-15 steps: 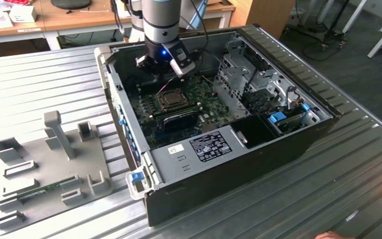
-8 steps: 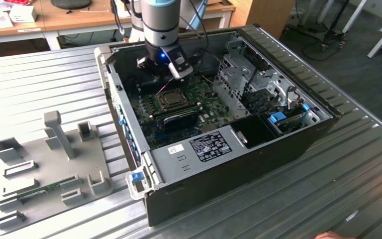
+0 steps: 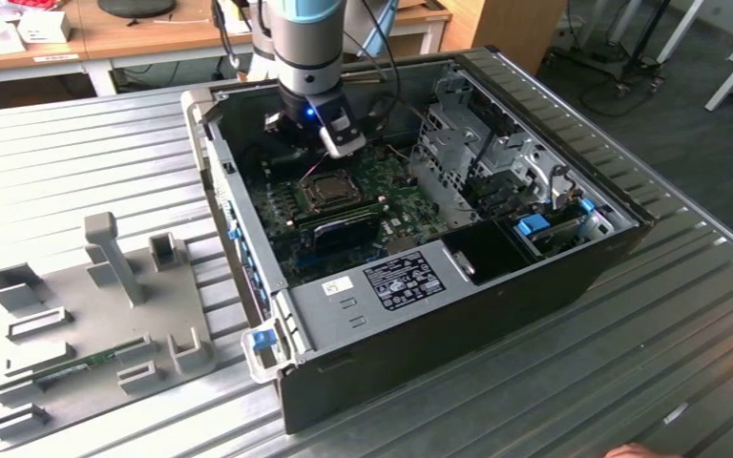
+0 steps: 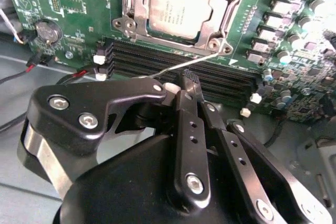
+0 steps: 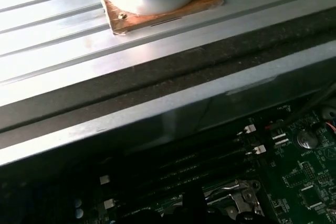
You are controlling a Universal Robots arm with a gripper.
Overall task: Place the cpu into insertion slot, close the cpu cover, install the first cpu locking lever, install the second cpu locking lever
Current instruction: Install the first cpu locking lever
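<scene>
The cpu, a silvery square chip, lies flat in the insertion slot on the green board inside the open computer case. The cpu cover, a silver frame, is down around the chip. A thin wire locking lever slants from the socket's corner to the tips of my gripper. My gripper's black fingers are shut together just beside the socket, with the lever crossing at their tips. They do not pinch it. In the exterior view my gripper hangs just above the socket.
Long black memory strips run between my gripper and the socket. A grey drive cage fills the case on the exterior view's right. The case wall stands close by. A grey fixture plate lies outside the case.
</scene>
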